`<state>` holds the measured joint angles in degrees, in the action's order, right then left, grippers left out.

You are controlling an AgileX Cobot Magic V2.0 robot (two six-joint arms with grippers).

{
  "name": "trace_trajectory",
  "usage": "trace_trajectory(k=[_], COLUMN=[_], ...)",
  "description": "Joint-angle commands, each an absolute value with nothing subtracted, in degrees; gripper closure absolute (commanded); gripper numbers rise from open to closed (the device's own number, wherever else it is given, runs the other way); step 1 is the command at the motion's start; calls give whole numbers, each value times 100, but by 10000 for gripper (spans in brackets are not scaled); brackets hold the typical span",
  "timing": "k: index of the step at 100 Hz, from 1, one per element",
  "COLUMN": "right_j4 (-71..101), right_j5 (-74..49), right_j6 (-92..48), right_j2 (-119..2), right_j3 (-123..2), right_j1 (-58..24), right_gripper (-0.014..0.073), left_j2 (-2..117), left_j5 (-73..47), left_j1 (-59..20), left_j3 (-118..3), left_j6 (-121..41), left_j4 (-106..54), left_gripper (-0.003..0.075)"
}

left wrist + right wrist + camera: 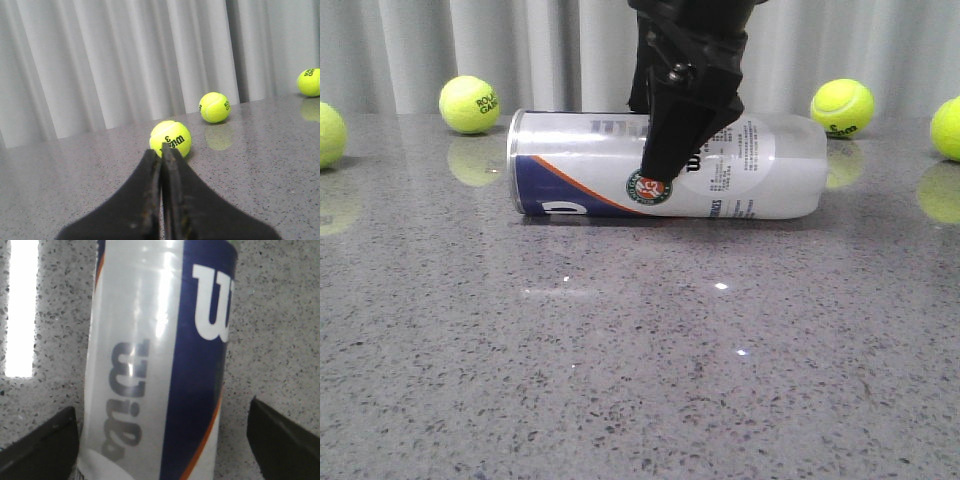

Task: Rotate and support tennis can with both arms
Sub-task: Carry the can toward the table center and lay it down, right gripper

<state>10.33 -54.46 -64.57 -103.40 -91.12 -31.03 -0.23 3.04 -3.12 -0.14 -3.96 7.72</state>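
Observation:
The tennis can [570,165] lies on its side on the grey table, silver rim to the left, round badge facing the camera. My right gripper [665,160] comes down over its middle, partly hiding the label. In the right wrist view the can [155,365] fills the space between the open right gripper [162,445]; one finger [45,445] is close against the can's side, the other finger [285,440] stands apart from it. The left gripper [161,150] is shut on nothing, low over the table, away from the can; the front view does not show it.
Yellow-green tennis balls rest along the back by the curtain: one [469,104] behind the can's left end, one [842,107] behind its right end, others at the far edges [328,133] [948,128]. A ball [171,137] lies just past the left fingertips, another [214,107] farther off.

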Motion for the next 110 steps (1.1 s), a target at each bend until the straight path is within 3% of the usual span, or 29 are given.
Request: trace_trajectory(k=[1, 110], right_j4=[1110, 1110], right_j5=[-5321, -5735], right_j6=[-6494, -6380], right_j2=[-9998, -9637], right_j3=[-9301, -9307], right_j1=[-3102, -3102], right_gripper=[-54, -54], left_j2=[-240, -240], left_j5=[721, 721], left_j1=[-369, -369], left_j3=[251, 251], left_j6=[-327, -327], left_j4=[762, 762], left_gripper=[741, 741])
